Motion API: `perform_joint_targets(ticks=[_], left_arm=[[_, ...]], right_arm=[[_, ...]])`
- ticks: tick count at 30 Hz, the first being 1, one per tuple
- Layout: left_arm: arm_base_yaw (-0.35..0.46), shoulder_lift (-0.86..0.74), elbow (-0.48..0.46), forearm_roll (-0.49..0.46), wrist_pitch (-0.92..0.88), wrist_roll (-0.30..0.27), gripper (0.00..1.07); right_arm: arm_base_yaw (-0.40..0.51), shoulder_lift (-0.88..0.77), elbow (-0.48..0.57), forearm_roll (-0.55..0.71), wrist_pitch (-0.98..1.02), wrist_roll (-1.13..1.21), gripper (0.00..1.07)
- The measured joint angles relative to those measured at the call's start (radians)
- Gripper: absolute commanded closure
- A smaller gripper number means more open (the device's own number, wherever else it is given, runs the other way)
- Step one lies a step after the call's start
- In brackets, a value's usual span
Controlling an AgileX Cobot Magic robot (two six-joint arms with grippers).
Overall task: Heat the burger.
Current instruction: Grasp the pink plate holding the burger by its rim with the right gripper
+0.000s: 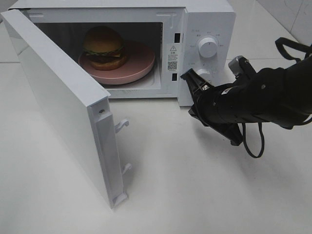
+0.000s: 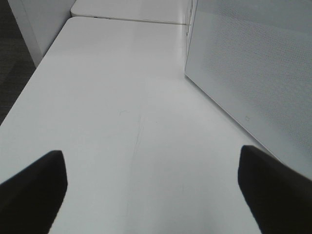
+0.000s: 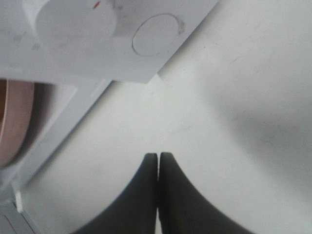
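Note:
The burger (image 1: pixel 103 47), with a golden-brown bun, sits on a round pink plate (image 1: pixel 141 66) inside the open white microwave (image 1: pixel 207 19). My right gripper (image 1: pixel 187 76) is shut and empty. It hovers just outside the cavity, by the lower knob (image 1: pixel 204 73) of the control panel. In the right wrist view its fingers (image 3: pixel 158 157) are pressed together above the table, with the plate's edge (image 3: pixel 12 122) to one side. My left gripper (image 2: pixel 151 155) is open with nothing between its fingertips (image 2: pixel 48 170). It is out of the exterior high view.
The microwave door (image 1: pixel 63 105) stands swung out over the table's front left, its latch hooks (image 1: pixel 123 124) pointing right. The left wrist view shows the door's meshed outer face (image 2: pixel 253 73) beside my left gripper. A black cable (image 1: pixel 253 144) hangs under my right arm.

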Motion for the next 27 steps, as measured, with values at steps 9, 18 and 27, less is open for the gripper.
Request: perform_joint_targets(ticks=[9, 18, 27], left_arm=[[0.0, 0.0, 0.0, 0.0, 0.0, 0.0, 0.2], [0.0, 0.0, 0.0, 0.0, 0.0, 0.0, 0.2], [0.0, 0.0, 0.0, 0.0, 0.0, 0.0, 0.2]], right_arm=[[-0.042, -0.067, 0.001, -0.001, 0.256, -0.408, 1.07], [-0.071, -0.119, 0.001, -0.082, 0.522, -0.723, 1.07], [-0.071, -0.151, -0.055, -0.261, 0.768, -0.888, 1.07]])
